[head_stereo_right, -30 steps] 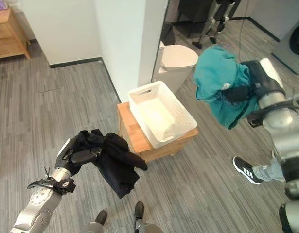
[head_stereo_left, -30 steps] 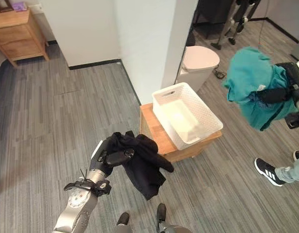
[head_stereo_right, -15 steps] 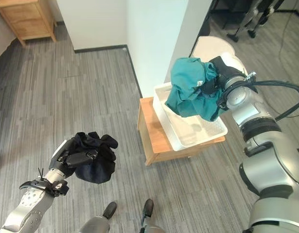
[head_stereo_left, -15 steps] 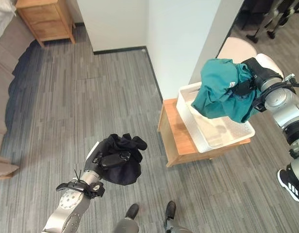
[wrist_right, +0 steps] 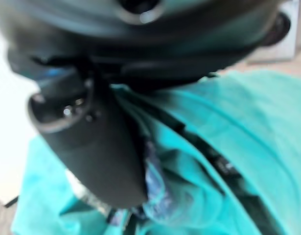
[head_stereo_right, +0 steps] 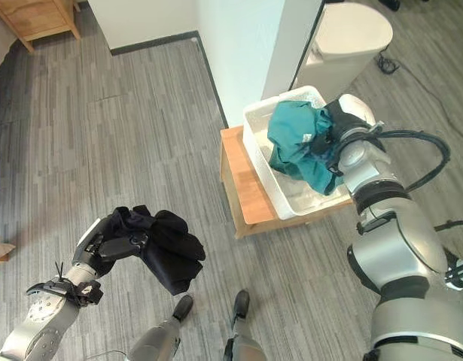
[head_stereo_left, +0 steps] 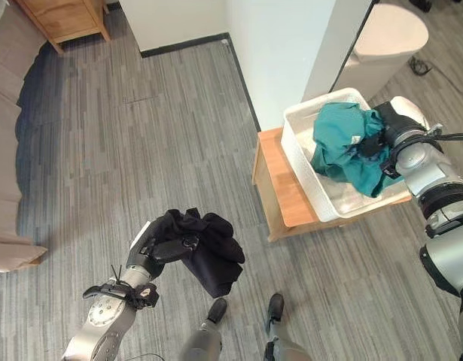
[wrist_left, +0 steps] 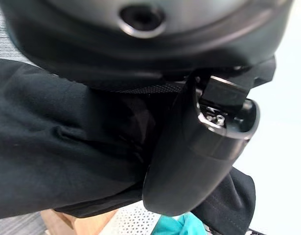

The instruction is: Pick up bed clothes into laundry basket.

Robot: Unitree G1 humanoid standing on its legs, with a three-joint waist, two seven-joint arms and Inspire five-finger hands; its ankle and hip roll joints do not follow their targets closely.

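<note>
A white perforated plastic laundry basket point(head_stereo_left: 306, 162) sits on a low wooden bench point(head_stereo_left: 280, 192) over grey plank floor point(head_stereo_left: 141, 135); a crumpled teal garment point(head_stereo_left: 344, 147), soft and bunched, rests inside it, the right hand point(head_stereo_left: 388, 134) curled into its folds; the left hand point(head_stereo_left: 157, 247), low over the floor, clutches a limp, matte black garment point(head_stereo_left: 208, 252) that hangs in loose folds.

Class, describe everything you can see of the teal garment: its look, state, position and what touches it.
The teal garment is soft, crumpled cloth bunched into a loose heap. It sits partly inside the white laundry basket, rising above the rim. The right robot hand is curled into its folds, gripping it. The basket rests on a low wooden table.
</note>
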